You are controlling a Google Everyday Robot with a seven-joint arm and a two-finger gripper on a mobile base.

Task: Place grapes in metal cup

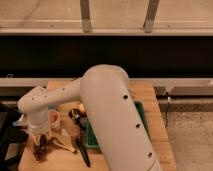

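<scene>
The grapes (pixel 39 151), a dark red-purple bunch, lie on the wooden table (pixel 150 95) near its front left corner. My gripper (pixel 41 143) points straight down from the white wrist (pixel 34 105), its fingers shut into the top of the bunch. The bunch still rests on the table. The metal cup (pixel 75 114), small and dark silvery, stands to the right of the grapes and farther back, beside the white cup (pixel 54 119). My thick white arm covers much of the table's middle.
A green bin (pixel 141 125) sits under my arm at centre right. A pale banana peel (pixel 65 142) and a dark utensil (pixel 83 151) lie right of the grapes. A yellow-orange fruit (pixel 83 107) is behind the metal cup. The table's left edge is close.
</scene>
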